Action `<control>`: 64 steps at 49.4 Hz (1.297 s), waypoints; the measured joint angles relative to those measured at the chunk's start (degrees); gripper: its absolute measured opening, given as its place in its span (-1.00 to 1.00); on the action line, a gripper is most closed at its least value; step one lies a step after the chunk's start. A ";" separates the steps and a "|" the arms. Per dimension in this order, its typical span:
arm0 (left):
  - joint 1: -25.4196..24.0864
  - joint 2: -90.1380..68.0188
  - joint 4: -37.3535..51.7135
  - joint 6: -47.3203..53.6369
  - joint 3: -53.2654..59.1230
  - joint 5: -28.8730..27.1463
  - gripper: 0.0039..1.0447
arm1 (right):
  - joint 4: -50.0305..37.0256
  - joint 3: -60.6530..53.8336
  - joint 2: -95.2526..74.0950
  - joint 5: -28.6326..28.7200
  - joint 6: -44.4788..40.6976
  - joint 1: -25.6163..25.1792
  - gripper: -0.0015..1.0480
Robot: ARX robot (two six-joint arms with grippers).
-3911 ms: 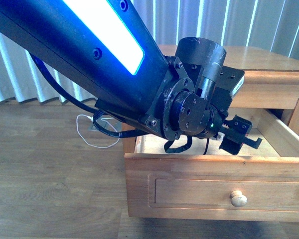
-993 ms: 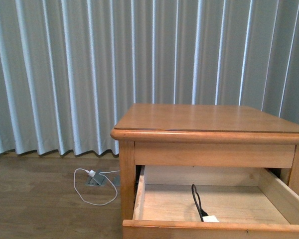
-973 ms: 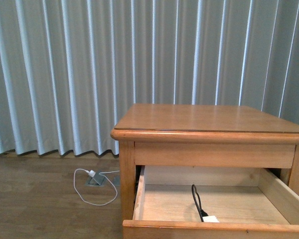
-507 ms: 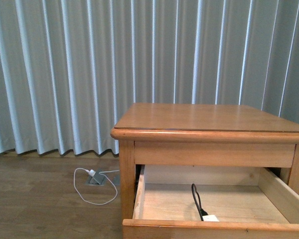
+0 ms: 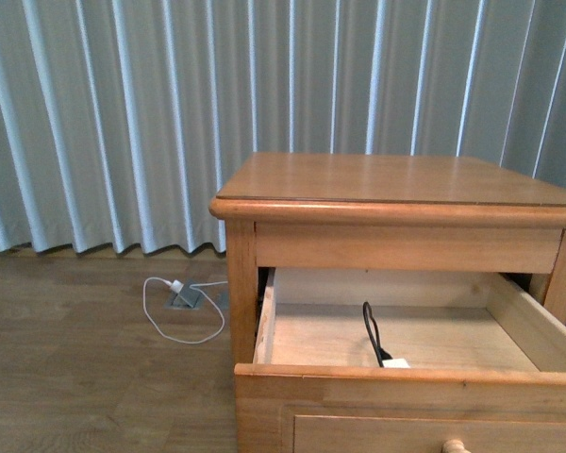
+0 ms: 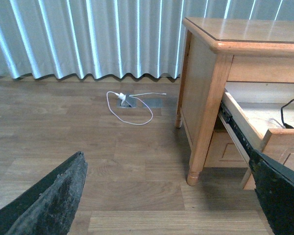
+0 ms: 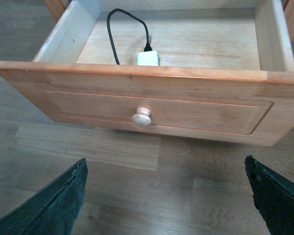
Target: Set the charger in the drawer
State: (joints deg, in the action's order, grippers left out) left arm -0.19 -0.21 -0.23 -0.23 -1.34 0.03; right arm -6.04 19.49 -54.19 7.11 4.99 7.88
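Observation:
The wooden drawer (image 5: pixel 396 385) stands pulled out of the nightstand. The white charger (image 5: pixel 395 362) lies inside it against the front wall, its black cable (image 5: pixel 370 328) curling back over the pale floor. The right wrist view shows the charger (image 7: pixel 148 58), its cable (image 7: pixel 112 34), the drawer front (image 7: pixel 196 105) and the round pale knob (image 7: pixel 142 117). My right gripper (image 7: pixel 166 196) is open and empty over the floor in front of the drawer. My left gripper (image 6: pixel 169 196) is open and empty over the floor beside the nightstand, with the drawer (image 6: pixel 284 139) to its side. Neither arm shows in the front view.
The nightstand (image 5: pixel 396 193) has a bare top. A white cable with a white plug (image 5: pixel 174 302) lies on the wood floor by a floor socket, also in the left wrist view (image 6: pixel 130 105). Pale curtains (image 5: pixel 123 113) hang behind.
An arm that filled the front view over the drawer has left it. In the last half second the front view has tilted down a little, so the drawer front and knob show.

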 joint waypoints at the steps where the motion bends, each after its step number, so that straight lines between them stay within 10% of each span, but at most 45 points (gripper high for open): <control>1: 0.00 0.00 0.00 0.00 0.00 -0.02 0.88 | -1.09 0.83 -2.56 0.00 0.11 0.02 0.83; 64: 0.00 0.00 0.00 0.00 0.00 -0.02 0.89 | -25.46 47.67 -69.48 -16.55 6.91 1.46 0.83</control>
State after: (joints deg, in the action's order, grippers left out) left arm -0.19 -0.21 -0.23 -0.23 -1.34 0.01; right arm -31.51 67.16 -123.68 -9.43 11.90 9.34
